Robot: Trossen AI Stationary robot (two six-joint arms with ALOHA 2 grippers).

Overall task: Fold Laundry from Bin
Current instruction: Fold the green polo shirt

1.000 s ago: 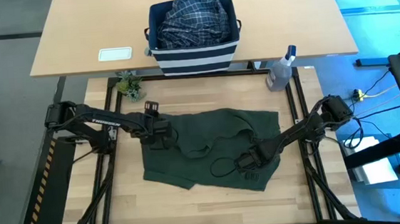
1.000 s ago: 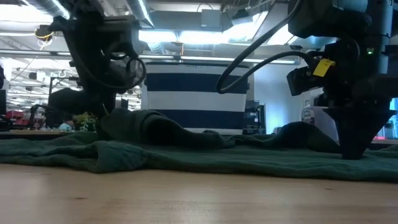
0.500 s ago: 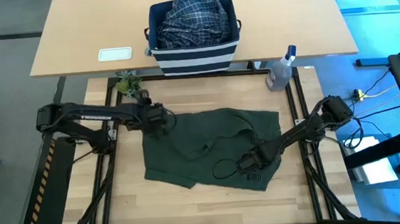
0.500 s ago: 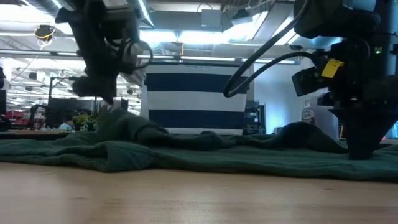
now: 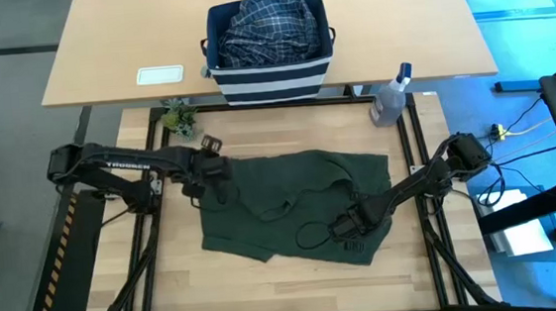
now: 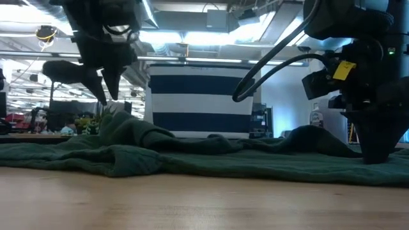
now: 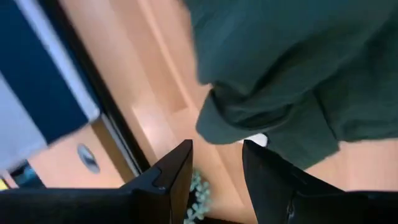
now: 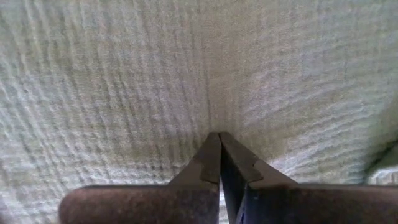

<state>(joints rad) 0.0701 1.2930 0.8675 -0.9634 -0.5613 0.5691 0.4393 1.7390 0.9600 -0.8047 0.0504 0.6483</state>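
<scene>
A dark olive-green garment (image 5: 291,199) lies spread on the wooden table, with a low hump at its far left corner (image 6: 121,121). My left gripper (image 5: 212,176) hangs open just above that corner (image 7: 249,118), slanting down, with nothing between its fingers (image 7: 177,177). My right gripper (image 5: 349,234) is shut and points straight down onto the garment's near right part. The bin (image 5: 270,77) stands on the far table, and a blue-and-white plaid shirt (image 5: 266,22) is heaped inside it. My right gripper presses its shut fingertips (image 8: 211,155) down on the garment's flat cloth (image 8: 186,118) near its near right corner. It comes from above, pointing down. The cloth lies flat on the table beneath the tips (image 6: 377,156).
A clear spray bottle (image 5: 390,97) stands at the far right of the work table and a small plant (image 5: 181,118) at the far left. A white flat object (image 5: 159,75) lies on the far table. A black cable loop (image 5: 309,234) of my right gripper arches in the air above the garment.
My left gripper has risen off the garment's far left corner, drawn slightly toward the table's left edge, and rolled about its own axis, staying open. The garment lies where it was.
</scene>
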